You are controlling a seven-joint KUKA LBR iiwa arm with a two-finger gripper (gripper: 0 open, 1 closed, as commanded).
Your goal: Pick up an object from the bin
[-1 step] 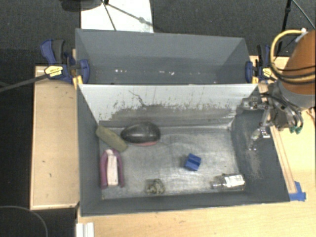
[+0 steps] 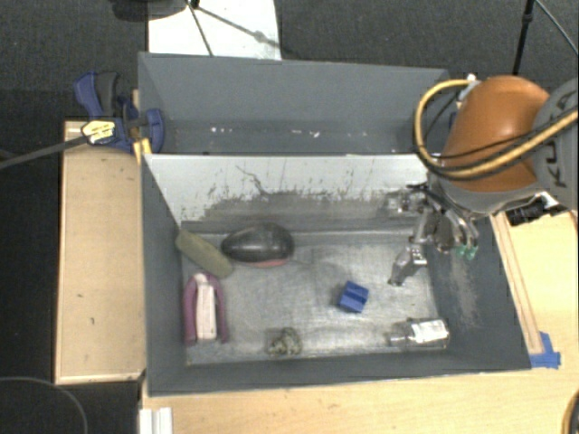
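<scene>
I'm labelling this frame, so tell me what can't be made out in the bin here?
Camera view: the orange cover and gripper hide the right of the bin.
The small grey-brown lump by the front wall: too small to identify.
The white and silver thing, front right: markings too small to read.
The dark oval thing: its own body hides its underside.

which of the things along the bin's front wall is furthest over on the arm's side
The white and silver piece in the front right corner. The grey clump lies mid-front, and the pink bottle is far left.
</scene>
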